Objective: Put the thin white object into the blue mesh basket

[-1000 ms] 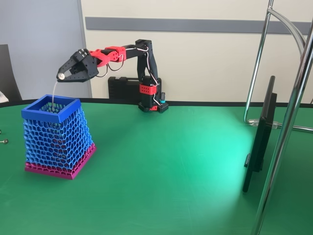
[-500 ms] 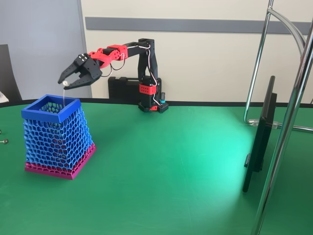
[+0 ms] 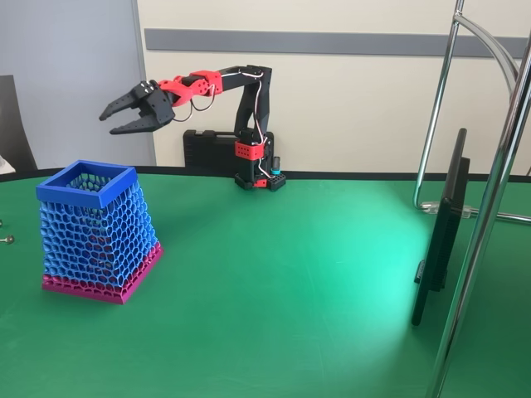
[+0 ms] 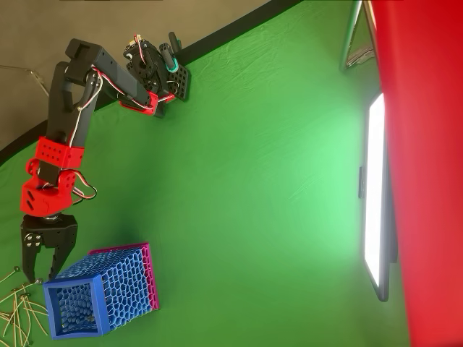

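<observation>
1. Thin white object: its place cannot be told for certain. A loose heap of white strands [image 4: 16, 312] lies on the desk [image 3: 290, 274] at the bottom left corner of the overhead view, just beside the blue mesh basket [image 4: 69, 281]. Which of them is the task's strand I cannot say, and the honeycomb walls blur whatever sits inside the basket.
2. The basket [image 3: 87, 184] stands upright on its magenta base at the left of the fixed view, with its blue square rim uppermost.
3. The desk is covered in smooth green cloth with a dark edge along the back. A bright patch of light falls on it near the right side.
4. Behind it is a cream wall [image 3: 348, 91] with a grey stripe, and a grey panel stands at the left.
5. Counted: one basket, one red and black arm [image 3: 249, 99], one black case [image 3: 207, 148] behind the arm's base, one thin black panel [image 3: 440, 240] standing edge-on at the right, and chrome tubes [image 3: 438, 108] beside it. The strands are too tangled to count.
6. The end effector [image 3: 112, 122] hangs in the air above and slightly behind the basket's rim, apart from it. Its fingers are spread wide with nothing between them.
7. From overhead the end effector [image 4: 40, 271] points at the rim's far corner, near the strand heap but not touching it.
</observation>
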Tool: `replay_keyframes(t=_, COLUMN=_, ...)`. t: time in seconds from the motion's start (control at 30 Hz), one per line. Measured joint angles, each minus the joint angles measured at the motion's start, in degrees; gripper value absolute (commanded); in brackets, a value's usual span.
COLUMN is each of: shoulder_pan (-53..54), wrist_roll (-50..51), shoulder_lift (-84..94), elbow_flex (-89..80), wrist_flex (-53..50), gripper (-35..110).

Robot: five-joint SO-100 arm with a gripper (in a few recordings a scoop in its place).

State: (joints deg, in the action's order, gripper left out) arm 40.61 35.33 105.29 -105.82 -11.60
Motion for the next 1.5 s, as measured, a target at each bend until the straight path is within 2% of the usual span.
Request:
replay_keyframes(t=0.67, shoulder_pan=-15.73, wrist_roll=-19.78, shoulder_lift=33.22, elbow_flex=-36.91, wrist_flex=1.32, gripper=15)
replay_keyframes(t=1.07, shoulder_pan=-25.66, wrist_roll=-31.82, shoulder_lift=61.70, elbow_flex=-63.90, wrist_flex=-1.23, gripper=15)
replay_keyframes(t=1.17, shoulder_pan=-28.92, wrist_roll=-33.75, shoulder_lift=69.52, elbow_flex=-69.87, wrist_flex=-4.66, gripper=15)
replay_keyframes(t=1.5, shoulder_pan=-31.64, wrist_roll=-34.63, shoulder_lift=79.10, elbow_flex=-70.40, wrist_flex=-19.25, gripper=15)
